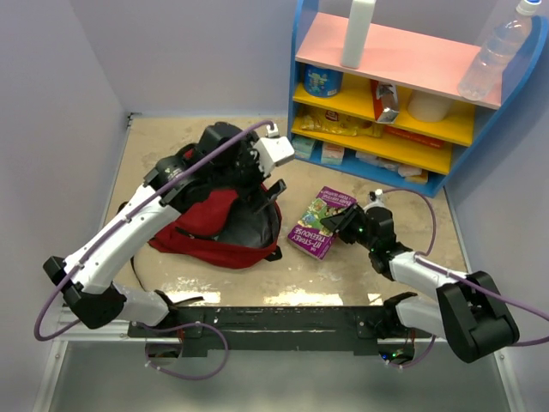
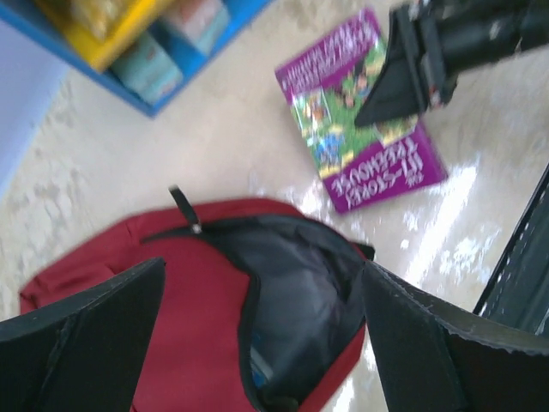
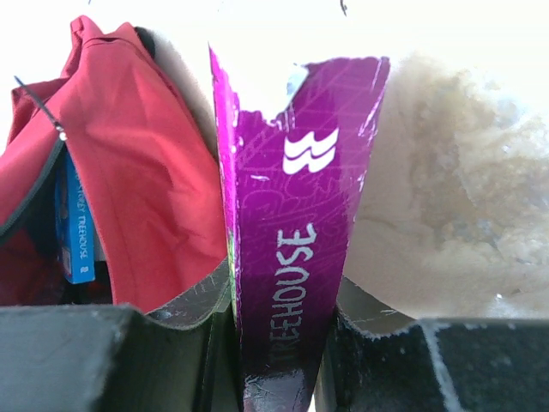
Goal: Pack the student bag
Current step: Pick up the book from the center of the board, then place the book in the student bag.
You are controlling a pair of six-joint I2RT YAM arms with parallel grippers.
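Pale lilac walls box in our glossy, mottled beige desk; a blue shelf unit fills its far right corner. The red student bag lies unzipped left of centre — left claw spread wide above it, right claw clamping the purple Treehouse book.

Student bag: dark red soft fabric with black straps, lying slumped on the table left of centre. Zip mouth gapes open toward the right, dark grey lining exposed (black zip pull sticks up at the mouth's edge). Blue book sits spine-out just inside the opening.
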